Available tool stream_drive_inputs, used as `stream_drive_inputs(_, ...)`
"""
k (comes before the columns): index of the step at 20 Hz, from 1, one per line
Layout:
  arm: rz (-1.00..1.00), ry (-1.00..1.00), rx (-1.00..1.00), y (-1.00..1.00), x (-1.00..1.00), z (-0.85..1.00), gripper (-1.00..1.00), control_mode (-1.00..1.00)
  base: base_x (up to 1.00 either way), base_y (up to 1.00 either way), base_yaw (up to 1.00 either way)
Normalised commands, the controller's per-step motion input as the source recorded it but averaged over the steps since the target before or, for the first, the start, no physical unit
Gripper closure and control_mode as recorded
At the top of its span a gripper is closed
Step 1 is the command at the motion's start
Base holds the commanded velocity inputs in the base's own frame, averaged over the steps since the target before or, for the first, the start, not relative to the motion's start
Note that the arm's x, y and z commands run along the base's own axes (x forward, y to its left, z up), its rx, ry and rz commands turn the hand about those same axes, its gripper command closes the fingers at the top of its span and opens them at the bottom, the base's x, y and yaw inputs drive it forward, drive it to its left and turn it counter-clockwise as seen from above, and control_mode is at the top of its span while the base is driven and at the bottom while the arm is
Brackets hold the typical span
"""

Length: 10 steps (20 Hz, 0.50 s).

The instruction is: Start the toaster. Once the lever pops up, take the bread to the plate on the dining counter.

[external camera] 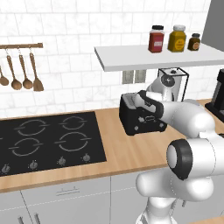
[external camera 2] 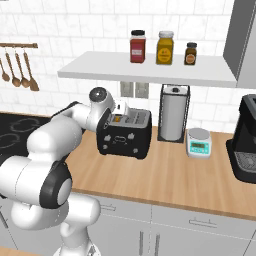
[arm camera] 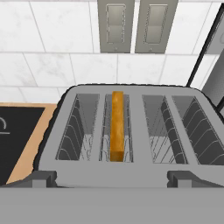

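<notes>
Since the bread is sitting down in its slot and nothing's been pushed yet as far as we can tell, we'd say we're right at the first step: getting the toaster started. The gripper is parked just above the toaster's near-left end in the right base view, jaws spread as wide as they go and holding nothing. In the hand view we're looking forward and down at a slant over the silver top, and the slice stands on edge in the second slot from the left, roughly 12 o'clock from the fingertips and a touch left of centre. The toaster itself sits on the wood counter against the tiled wall, with the cooktop off at 9 o'clock and the paper towel holder at about 2 o'clock from it. Two dark tabs show at the bottom corners of the hand view, at about 7 and 5 o'clock; they're the gripper's two fingers. Next move, by our guess: come down on the lever and press it firmly all the way, without snagging the slots.
</notes>
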Motion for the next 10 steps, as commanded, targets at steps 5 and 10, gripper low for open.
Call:
stream_drive_inputs(5,0.0,0.0,0.0,0.0,0.0,0.0,-1.0,-1.0,0.0,0.0,0.0)
stream_drive_inputs(10,0.0,0.0,0.0,0.0,0.0,0.0,-1.0,-1.0,0.0,0.0,0.0)
